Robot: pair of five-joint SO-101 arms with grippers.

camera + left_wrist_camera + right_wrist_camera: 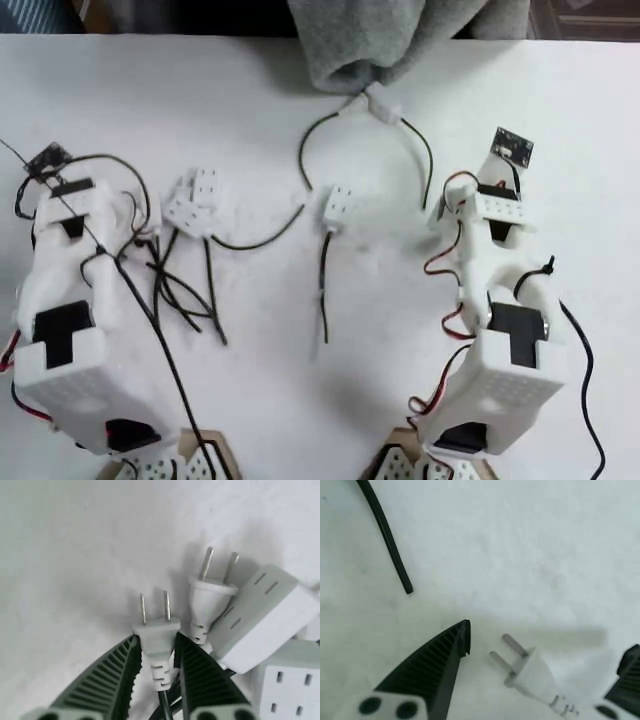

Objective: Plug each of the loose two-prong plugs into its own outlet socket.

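White, the first plug [157, 652] is pinched by the left gripper [156, 640] near the socket blocks [192, 205] at nine o'clock. The right gripper [546, 642], at three o'clock, gapes around a second plug [532, 672]. Neither looks seated, so both insertions remain.

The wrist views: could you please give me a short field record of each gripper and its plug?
left gripper: shut on white two-prong plug
second plug: loose, against white outlet block
right gripper: open
third plug: lying on the table between the right gripper's fingers
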